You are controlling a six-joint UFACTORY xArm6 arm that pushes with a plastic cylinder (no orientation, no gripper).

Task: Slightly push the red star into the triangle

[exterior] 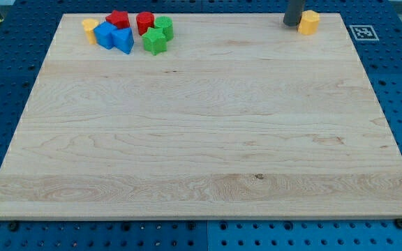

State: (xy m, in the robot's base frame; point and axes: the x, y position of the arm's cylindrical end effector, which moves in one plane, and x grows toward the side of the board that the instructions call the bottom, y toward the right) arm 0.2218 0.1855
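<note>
**Tip parked top right, red star way over at top left**

So you've got my tip (292, 24) sitting at the view's top right, just beside a yellow block (309, 21) that's on its right; they look like they're touching or near enough, can't say for sure; no jaws on this rig, just a plain rod, so nothing is being pinched.

The red star (119, 19) is well apart from the tip, up in the cluster at the board's (201, 139) top left; right below it sits the blue triangle (124, 40), looks like they touch; a blue block (105, 34) is pressed against the triangle's left side, and a second yellow block (89, 30) sits left of that.

To the star's right you've got a red block (144, 22), then a green block (164, 26), and a green star (154, 42) just below those two.
</note>
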